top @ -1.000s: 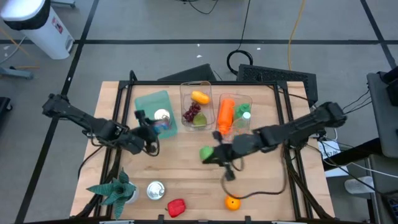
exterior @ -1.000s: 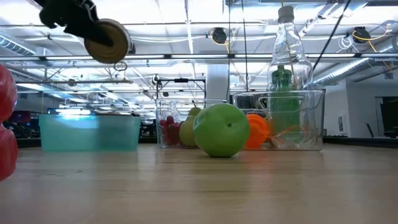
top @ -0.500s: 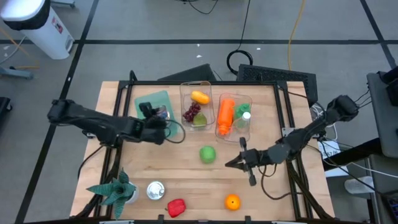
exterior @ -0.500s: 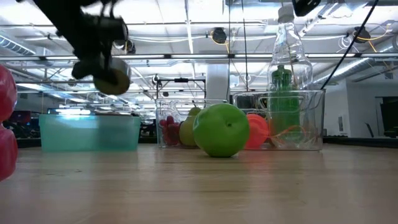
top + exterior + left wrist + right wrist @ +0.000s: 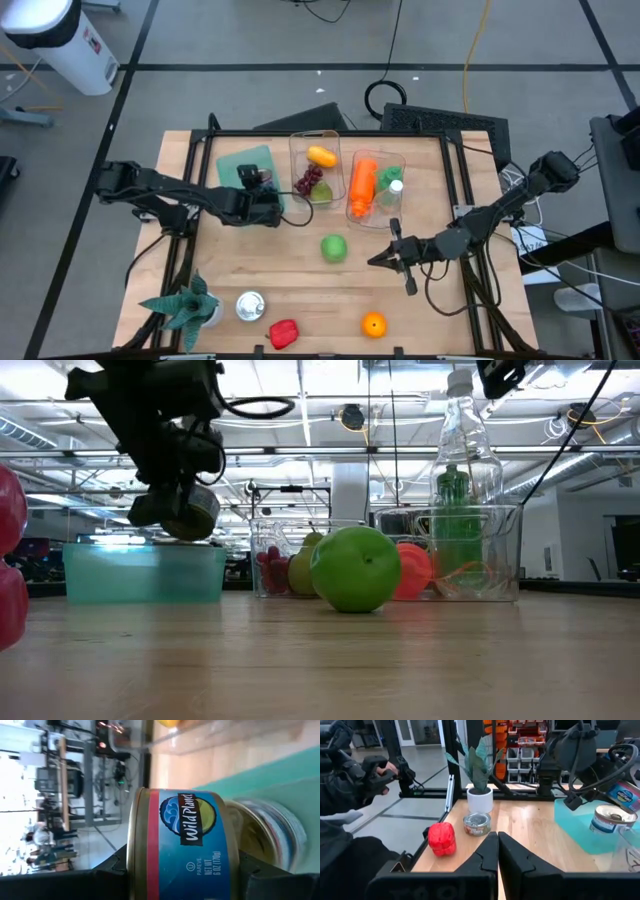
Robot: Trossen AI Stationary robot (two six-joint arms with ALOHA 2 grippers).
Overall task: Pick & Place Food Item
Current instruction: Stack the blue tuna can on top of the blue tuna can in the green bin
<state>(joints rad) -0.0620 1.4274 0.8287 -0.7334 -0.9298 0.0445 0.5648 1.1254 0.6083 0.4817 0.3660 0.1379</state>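
Teal plastic is what I am aiming for; the teal bin (image 5: 252, 176) is sitting at the far left of the table (image 5: 300, 290), and I am holding the left tool (image 5: 262, 203) over its near right corner, clenched on a blue-labelled tuna can (image 5: 185, 845); the can is hanging clear above the bin's rim in the low view, gripped across its flat ends so that the label is facing the wrist camera; I judge that grip is letting it go down flat-side first beside the second can (image 5: 611, 819) already lying in the bin. The right tool (image 5: 382, 259) is waiting over bare wood near the table's middle right, its fingers pressed together on nothing; I am keeping it there, I think, so it is out of the left arm's way. The green apple (image 5: 334, 248) is resting alone on the wood between the two tools; the clear containers (image 5: 316, 168) behind it are holding grapes, a lemon, an orange squeeze bottle and another bottle. A silver can (image 5: 250, 305), a red pepper (image 5: 284, 333), an orange (image 5: 374, 324) and a potted plant (image 5: 183, 306) are lining the near edge. Next I am expecting to lower and let go; the risk is clipping the bin wall.
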